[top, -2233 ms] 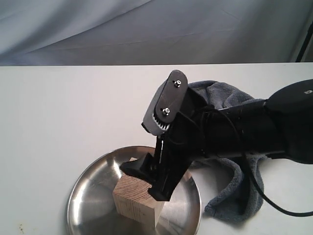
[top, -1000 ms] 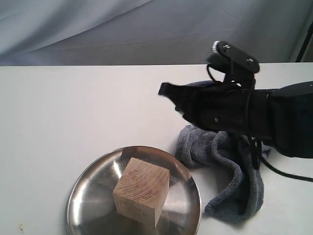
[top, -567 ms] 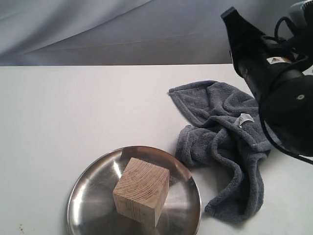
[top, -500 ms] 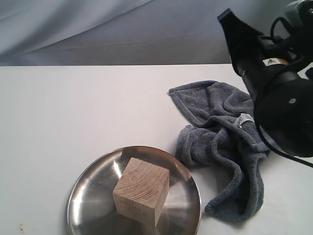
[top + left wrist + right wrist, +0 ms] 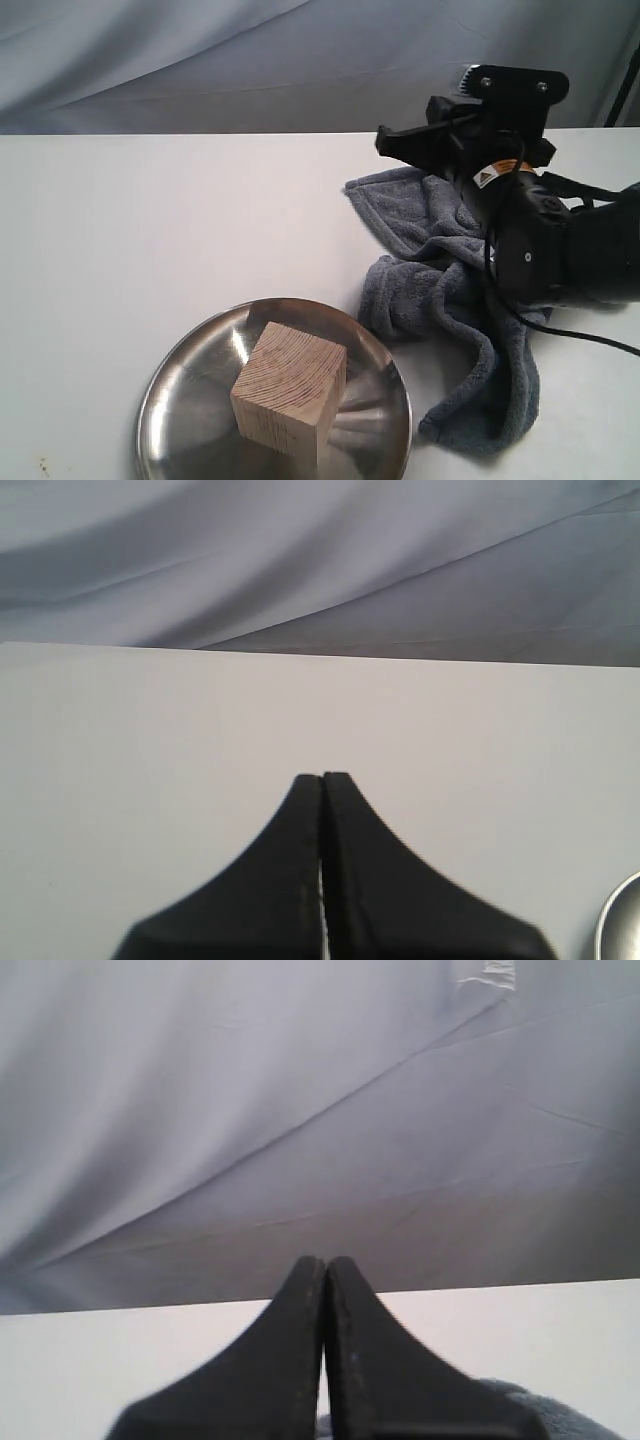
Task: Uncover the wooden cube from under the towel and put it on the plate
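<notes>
White table [image 5: 150, 220], grainy wooden cube [image 5: 290, 390] on shiny plate [image 5: 172, 400], fluffy crumpled towel [image 5: 430, 290], left claw [image 5: 322, 780] and right claw [image 5: 326, 1260] both closed.

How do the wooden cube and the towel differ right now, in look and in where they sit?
The wooden cube is pale, grained and sharp-edged; the towel is dark grey, fluffy and crumpled. The wooden cube sits on the plate; the towel lies on the table, beside the plate. The towel spreads wider than the wooden cube. Shared: both lie in the open, neither covering the other.
</notes>
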